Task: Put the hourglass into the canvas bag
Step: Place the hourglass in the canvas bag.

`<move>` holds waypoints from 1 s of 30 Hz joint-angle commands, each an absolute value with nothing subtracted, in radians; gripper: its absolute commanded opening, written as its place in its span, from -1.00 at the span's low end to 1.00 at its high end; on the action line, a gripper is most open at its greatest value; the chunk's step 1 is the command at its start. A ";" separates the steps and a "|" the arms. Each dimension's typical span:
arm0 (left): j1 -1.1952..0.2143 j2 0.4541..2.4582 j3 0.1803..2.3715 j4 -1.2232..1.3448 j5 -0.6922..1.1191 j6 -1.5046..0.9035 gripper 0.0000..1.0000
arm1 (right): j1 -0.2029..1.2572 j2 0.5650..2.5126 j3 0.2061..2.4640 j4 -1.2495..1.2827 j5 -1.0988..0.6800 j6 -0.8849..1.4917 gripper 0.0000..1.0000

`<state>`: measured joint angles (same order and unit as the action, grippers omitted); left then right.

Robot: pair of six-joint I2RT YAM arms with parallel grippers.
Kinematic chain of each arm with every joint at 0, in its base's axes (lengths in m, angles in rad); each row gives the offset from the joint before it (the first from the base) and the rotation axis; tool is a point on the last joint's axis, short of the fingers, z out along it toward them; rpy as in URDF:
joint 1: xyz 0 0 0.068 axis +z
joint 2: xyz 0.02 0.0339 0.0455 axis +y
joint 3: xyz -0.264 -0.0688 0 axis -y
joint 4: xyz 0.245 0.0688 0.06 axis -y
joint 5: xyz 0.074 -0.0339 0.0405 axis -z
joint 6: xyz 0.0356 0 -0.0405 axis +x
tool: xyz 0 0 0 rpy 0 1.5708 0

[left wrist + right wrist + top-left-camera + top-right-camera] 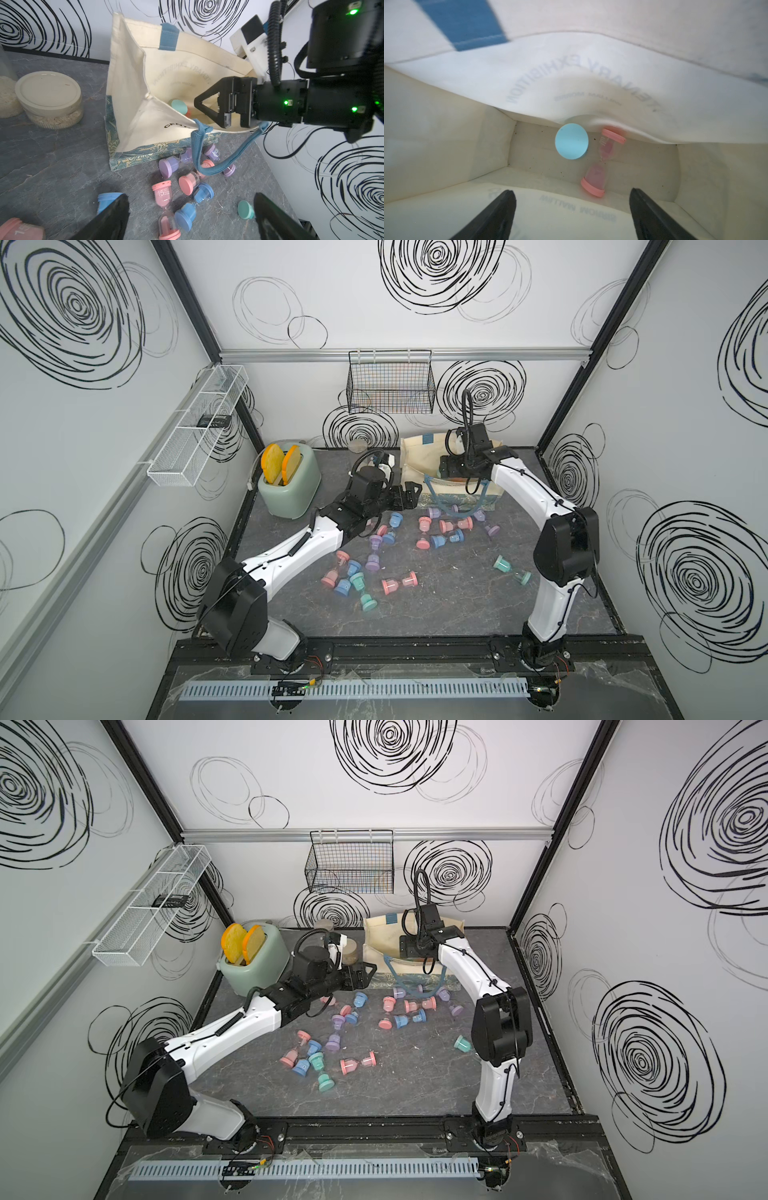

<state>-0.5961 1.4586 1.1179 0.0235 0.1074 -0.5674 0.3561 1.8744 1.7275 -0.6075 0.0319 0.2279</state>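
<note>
Cream canvas bag (133, 99) with blue floral band (158, 150); pink hourglass (595, 176).

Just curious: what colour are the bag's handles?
Blue. The handles show best in the left wrist view.

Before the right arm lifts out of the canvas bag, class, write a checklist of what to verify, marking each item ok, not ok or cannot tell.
1. The right gripper is open and holds nothing: ok.
2. The pink hourglass lies free on the floor of the canvas bag, beside a teal hourglass: ok.
3. The right gripper is clear of the bag walls: cannot tell; it points down into the mouth, close to the front panel.
4. The left gripper is open, empty and outside the bag: ok.
5. The blue handle is clear of the hourglasses outside the bag: not ok; it drapes over several.
</note>
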 commanded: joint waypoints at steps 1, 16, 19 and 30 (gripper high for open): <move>-0.580 1.399 1.103 0.053 0.100 -0.584 0.92 | 0.367 1.772 1.714 -0.604 -0.014 0.215 0.85; -0.557 1.117 0.973 -0.126 0.109 -0.546 0.92 | 0.565 1.486 1.443 -0.592 0.038 0.245 0.98; -0.555 1.049 0.930 -0.186 0.099 -0.532 0.92 | 0.614 1.416 1.344 -0.560 0.015 0.254 0.99; -0.548 0.899 0.837 -0.344 0.082 -0.549 0.92 | 0.846 1.269 0.989 -0.405 0.026 0.244 0.99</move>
<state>-0.5549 0.9272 0.8566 -0.3050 0.1028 -0.5392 0.8009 1.2865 1.0386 -0.4747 0.0223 0.2497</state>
